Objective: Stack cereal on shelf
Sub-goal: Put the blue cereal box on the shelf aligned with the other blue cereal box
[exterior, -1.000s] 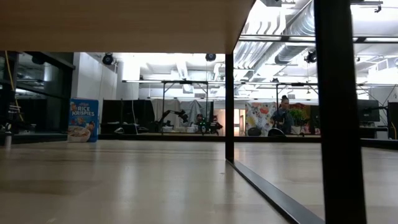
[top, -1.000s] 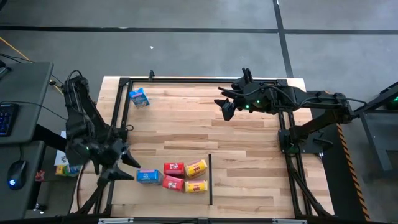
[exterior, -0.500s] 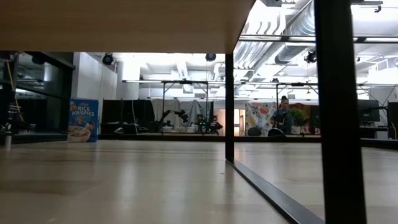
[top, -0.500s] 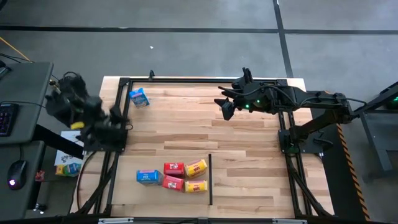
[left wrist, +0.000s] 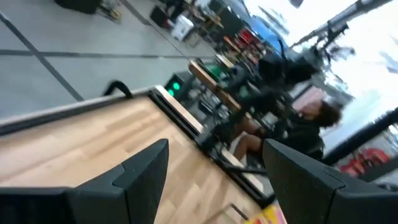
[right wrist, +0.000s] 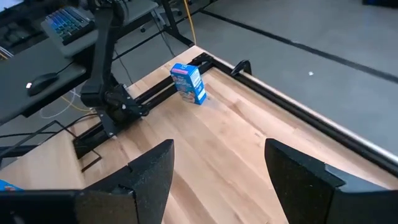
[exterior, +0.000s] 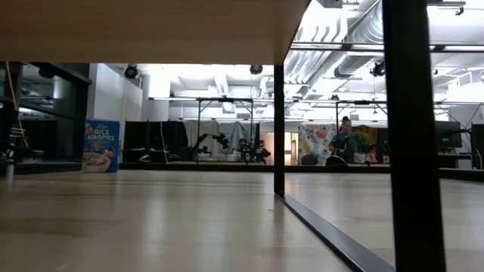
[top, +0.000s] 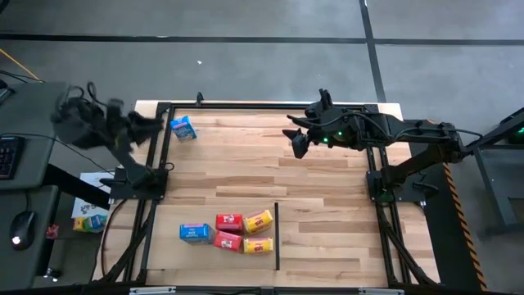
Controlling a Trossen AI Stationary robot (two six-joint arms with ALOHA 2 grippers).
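Observation:
Five small cereal cartons lie flat together near the table's near edge: a blue one point(top: 195, 233), two red point(top: 229, 221) point(top: 229, 241), two yellow point(top: 259, 220) point(top: 258, 245). A second blue carton point(top: 183, 128) point(right wrist: 188, 82) point(exterior: 100, 146) stands upright on its base at the far-left corner. My left gripper point(top: 150, 123) point(left wrist: 217, 180) is open in the air over the table's left edge, close to this upright carton. My right gripper point(top: 295, 141) point(right wrist: 217, 180) is open above the far middle of the table, pointing at the same carton.
A black metal frame point(top: 155, 164) runs along the table's left, far and right edges. A thin black upright point(top: 277, 238) point(exterior: 279, 128) stands right of the carton cluster, with a wooden board point(exterior: 151, 30) overhead in the low view. Bare wood point(top: 327, 205) lies mid-table and right.
My left arm has swung up and away from the blue carton of the near cluster, travelling along the table's left edge toward the far edge, to a spot beside the upright blue carton. All cartons have stayed in place.

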